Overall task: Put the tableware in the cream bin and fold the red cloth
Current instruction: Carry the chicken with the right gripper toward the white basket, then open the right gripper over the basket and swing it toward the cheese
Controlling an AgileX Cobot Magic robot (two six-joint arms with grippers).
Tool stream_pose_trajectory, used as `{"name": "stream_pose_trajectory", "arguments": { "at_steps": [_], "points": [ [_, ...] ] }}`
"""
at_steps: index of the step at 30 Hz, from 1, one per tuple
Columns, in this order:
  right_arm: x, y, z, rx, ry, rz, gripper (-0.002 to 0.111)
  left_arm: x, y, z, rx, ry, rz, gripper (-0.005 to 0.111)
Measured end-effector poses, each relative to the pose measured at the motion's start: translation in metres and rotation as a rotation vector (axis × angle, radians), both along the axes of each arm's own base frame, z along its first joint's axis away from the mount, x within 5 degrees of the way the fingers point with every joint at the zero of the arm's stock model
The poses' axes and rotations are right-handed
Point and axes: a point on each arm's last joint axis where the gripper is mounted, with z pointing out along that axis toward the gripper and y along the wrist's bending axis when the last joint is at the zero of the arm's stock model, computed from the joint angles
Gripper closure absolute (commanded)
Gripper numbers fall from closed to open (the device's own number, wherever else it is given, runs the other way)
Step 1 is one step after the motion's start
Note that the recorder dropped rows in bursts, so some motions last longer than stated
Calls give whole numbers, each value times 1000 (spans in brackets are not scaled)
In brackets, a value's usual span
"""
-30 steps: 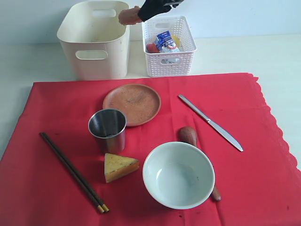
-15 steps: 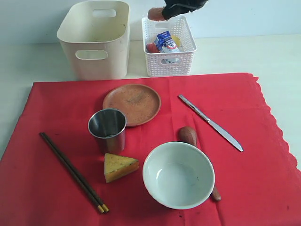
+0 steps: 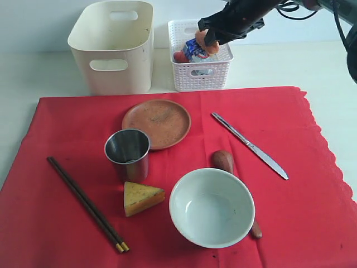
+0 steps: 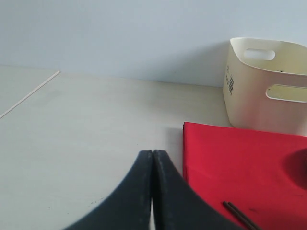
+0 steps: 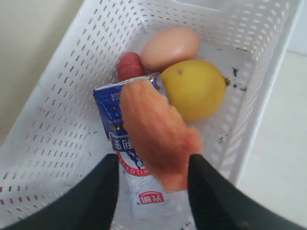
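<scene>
My right fingers [image 3: 208, 31] hang over the white basket [image 3: 199, 72], spread a little wider than the pinkish sausage [image 5: 158, 139] between them. One finger touches the sausage; a gap shows at the other. Right under these fingers in the basket lie a blue milk carton [image 5: 112, 110], a lemon [image 5: 194, 88] and an egg [image 5: 170, 48].

My left fingers [image 4: 152, 184] are pressed together with nothing between them, high over the bare worktop [image 4: 86, 143].

The cream bin [image 3: 114, 53] stands just beside the basket, on my left-arm side of the right fingers. It is tall and smooth, with rounded corners and oval handle holes. I can't see all of its floor.

The red cloth [image 3: 312, 145] lies flat and unfolded. One straight edge runs just beside my left fingertips; the scalloped edge is far over on my right-arm side.

All the tableware rests on the cloth, well apart from both pairs of fingers:
- The brown clay plate [image 3: 156, 123] is the piece closest to my right fingers.
- The steel cup [image 3: 128, 153] stands upright just beyond the plate.
- The pale bowl [image 3: 212, 206] sits upright, covering the middle of the wooden spoon [image 3: 224, 161].
- The steel knife [image 3: 250, 145] lies slantwise.
- The dark chopsticks [image 3: 86, 204], yellow at the tips, are the pieces nearest my left fingers.
- A cheese wedge [image 3: 142, 198] lies between cup and bowl.
</scene>
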Motion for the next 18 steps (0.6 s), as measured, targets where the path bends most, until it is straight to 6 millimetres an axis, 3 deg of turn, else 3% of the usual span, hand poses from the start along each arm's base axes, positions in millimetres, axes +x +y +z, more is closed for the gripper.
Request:
{"name": "stream_pose_trajectory", "arguments": {
  "at_steps": [5,13,18],
  "points": [
    [-7,-1,0,-23,67,15,57,0,0,0,0,0,0,105],
    [-28,-8,47,-84,115,85,96,0,0,0,0,0,0,105],
    [-34,-11,51,-108,145,92,108,0,0,0,0,0,0,105]
  ]
}}
